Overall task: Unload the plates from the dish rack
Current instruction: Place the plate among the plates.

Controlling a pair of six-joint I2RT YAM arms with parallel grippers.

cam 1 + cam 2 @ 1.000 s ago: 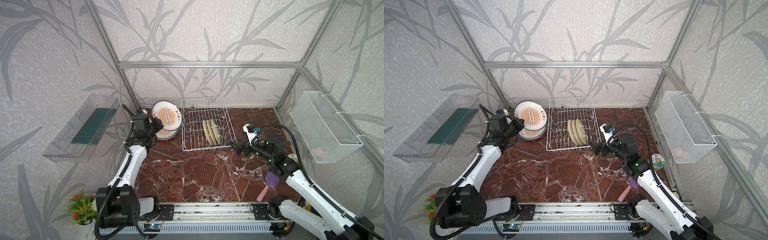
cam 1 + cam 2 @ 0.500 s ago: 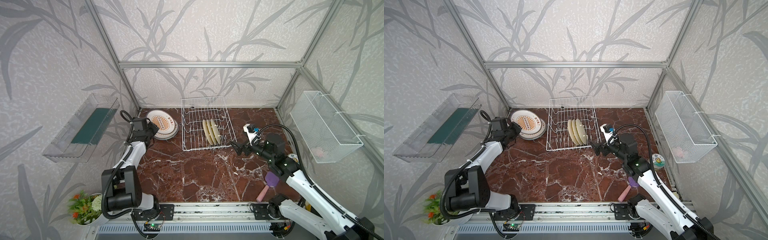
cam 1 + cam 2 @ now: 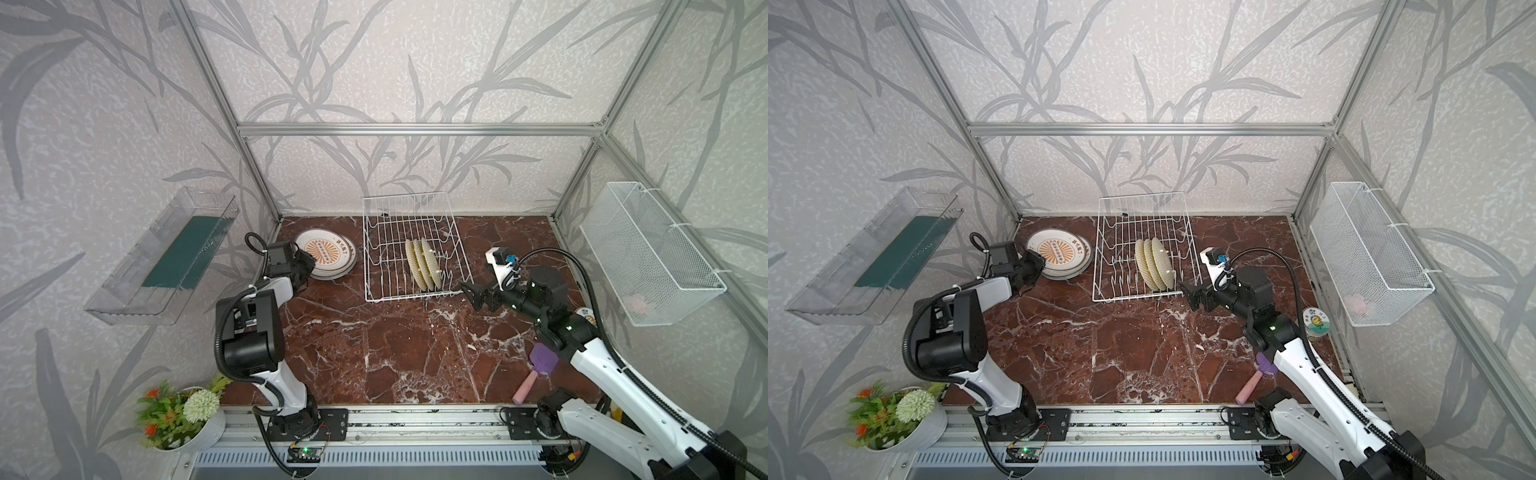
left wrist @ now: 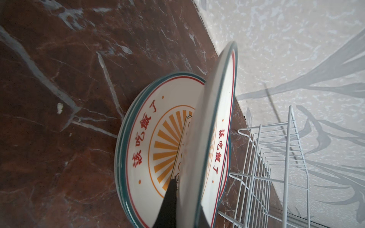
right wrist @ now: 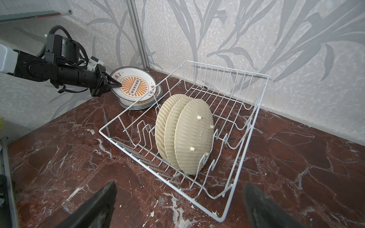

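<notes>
Left end effector (image 5: 115, 83): closed on the rim of one white sunburst plate (image 4: 217, 118), gripped at the edge that faces away from the dish rack (image 5: 217, 79). The held plate sits tilted over the stack of matching plates (image 5: 138, 102), which lies flat on the bench (image 3: 395, 353) just beside the rack's left side. The plate's rack-side edge appears low on the stack, but contact cannot be confirmed. Right end effector (image 3: 473, 295): fully open, holding nothing, and hovering just outside the rack's near right corner, pointed into the rack. Three yellow plates (image 5: 185, 134) are the only items in the rack. They stand on edge between the tines toward the rack's near right part, packed closely face to face, with the footed underside of the outermost plate turned toward the open end effector. Assessment: the white plates are out, pending release of the one in hand, and the yellow set is outstanding. The right arm is clearly nearer to them. The row runs roughly across the rack, so the exposed upper rims offer the likely grip. The tight spacing means a neighbouring plate could be dragged or tipped.
</notes>
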